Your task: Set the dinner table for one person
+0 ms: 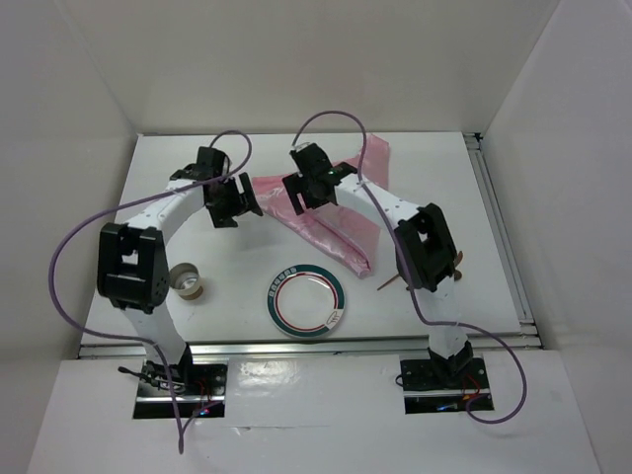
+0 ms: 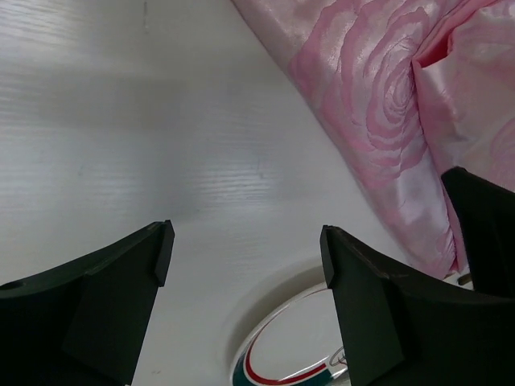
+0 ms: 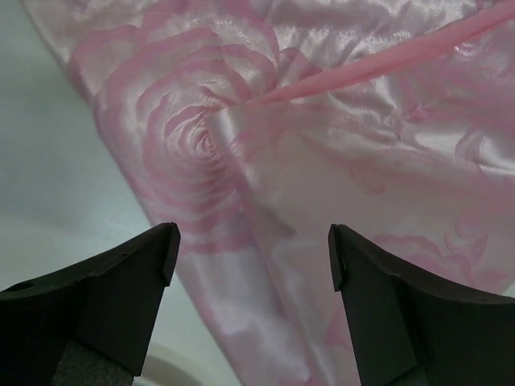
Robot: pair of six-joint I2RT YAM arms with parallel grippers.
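Note:
The white dinner table [image 1: 178, 222] carries a shiny pink rose-patterned cloth [image 1: 341, 222], partly folded, at the middle back. A white plate [image 1: 305, 299] with a green and red rim lies near the front centre. A small brown cup [image 1: 187, 281] lies at the front left. A wooden utensil [image 1: 393, 283] lies by the right arm. My left gripper [image 1: 229, 209] is open and empty above bare table [image 2: 161, 145], beside the cloth's left edge [image 2: 378, 121], with the plate's rim [image 2: 282, 354] below. My right gripper [image 1: 301, 193] is open and empty above the cloth [image 3: 265, 161].
Metal rails run along the table's right edge [image 1: 499, 227] and front edge [image 1: 296, 344]. White walls enclose the table at the back and sides. Purple cables loop over both arms.

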